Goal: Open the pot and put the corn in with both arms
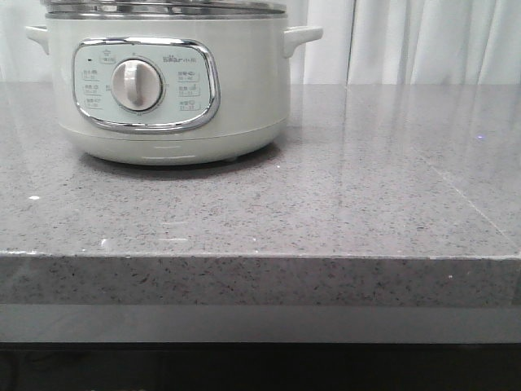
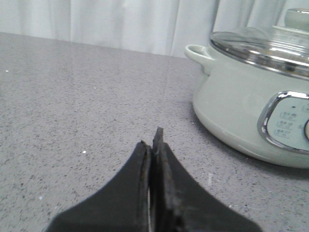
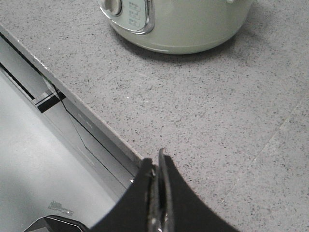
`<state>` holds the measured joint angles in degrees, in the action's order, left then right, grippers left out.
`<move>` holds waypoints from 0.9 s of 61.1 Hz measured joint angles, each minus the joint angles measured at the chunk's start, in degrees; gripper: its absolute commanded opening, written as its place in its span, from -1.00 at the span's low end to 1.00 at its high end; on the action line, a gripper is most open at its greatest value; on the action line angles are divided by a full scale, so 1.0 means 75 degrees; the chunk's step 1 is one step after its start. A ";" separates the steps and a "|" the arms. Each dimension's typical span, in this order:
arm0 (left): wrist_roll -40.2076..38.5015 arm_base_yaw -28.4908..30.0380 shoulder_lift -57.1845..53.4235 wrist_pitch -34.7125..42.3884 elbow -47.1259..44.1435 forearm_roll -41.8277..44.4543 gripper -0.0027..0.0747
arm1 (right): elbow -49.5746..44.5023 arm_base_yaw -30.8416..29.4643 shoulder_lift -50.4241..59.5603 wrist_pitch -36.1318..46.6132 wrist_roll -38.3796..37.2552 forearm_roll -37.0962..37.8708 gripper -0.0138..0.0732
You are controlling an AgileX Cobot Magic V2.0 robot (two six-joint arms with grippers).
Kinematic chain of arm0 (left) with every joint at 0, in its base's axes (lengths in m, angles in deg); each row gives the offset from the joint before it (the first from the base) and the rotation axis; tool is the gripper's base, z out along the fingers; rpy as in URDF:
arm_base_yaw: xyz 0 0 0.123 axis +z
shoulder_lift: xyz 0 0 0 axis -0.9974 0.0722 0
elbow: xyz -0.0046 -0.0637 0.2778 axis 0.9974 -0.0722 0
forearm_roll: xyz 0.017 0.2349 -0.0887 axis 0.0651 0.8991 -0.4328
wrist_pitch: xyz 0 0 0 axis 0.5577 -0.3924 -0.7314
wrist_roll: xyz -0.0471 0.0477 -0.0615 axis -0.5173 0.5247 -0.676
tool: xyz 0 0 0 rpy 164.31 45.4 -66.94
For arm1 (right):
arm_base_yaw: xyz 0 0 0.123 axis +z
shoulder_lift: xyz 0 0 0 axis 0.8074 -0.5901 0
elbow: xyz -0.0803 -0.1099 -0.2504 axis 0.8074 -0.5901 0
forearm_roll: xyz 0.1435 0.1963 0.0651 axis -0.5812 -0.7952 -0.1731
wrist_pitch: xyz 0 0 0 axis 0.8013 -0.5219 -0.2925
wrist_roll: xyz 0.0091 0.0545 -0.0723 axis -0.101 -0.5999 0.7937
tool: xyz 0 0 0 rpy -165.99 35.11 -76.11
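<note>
The pale cream-green pot (image 1: pixel 171 81) stands at the back left of the grey stone counter, its chrome-framed panel and silver dial (image 1: pixel 136 85) facing me. Its metal-rimmed glass lid (image 2: pixel 263 46) is on, with a knob on top. The pot also shows in the left wrist view (image 2: pixel 241 111) and the right wrist view (image 3: pixel 183 24). My left gripper (image 2: pixel 153 140) is shut and empty, low over the counter, apart from the pot on its handle side. My right gripper (image 3: pixel 155 162) is shut and empty above the counter's front edge. No corn is in view. Neither gripper shows in the front view.
The grey speckled counter (image 1: pixel 366 187) stretches right of the pot. Its front edge (image 3: pixel 82 104) drops to a pale floor (image 3: pixel 34 164) below. White curtains (image 1: pixel 423 41) hang behind the counter.
</note>
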<state>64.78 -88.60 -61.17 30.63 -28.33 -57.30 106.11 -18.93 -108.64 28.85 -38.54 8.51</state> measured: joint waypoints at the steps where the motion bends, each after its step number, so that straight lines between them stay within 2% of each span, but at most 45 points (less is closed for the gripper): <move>1: 0.0000 0.0001 -0.0093 0.0091 -0.0094 0.0000 -0.98 | 0.0000 0.0000 0.0000 0.0000 0.0000 0.0000 -0.84; 14: 0.0000 0.0062 -0.1089 0.1059 -0.1208 0.0000 -0.98 | 0.0000 0.0000 0.0000 0.0000 0.0000 0.0000 -0.84; 25: 0.0000 0.0081 -0.1127 0.1944 -0.1423 -0.0005 -0.98 | 0.0000 0.0000 0.0000 0.0000 0.0000 0.0000 -0.84; 55: 0.0000 0.0081 -0.1127 0.1984 -0.1423 -0.0023 -0.98 | 0.0000 0.0000 0.0000 0.0000 0.0000 0.0000 -0.84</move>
<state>64.78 -87.99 -69.63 45.51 -39.01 -57.47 106.11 -18.93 -108.64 28.85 -38.54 8.51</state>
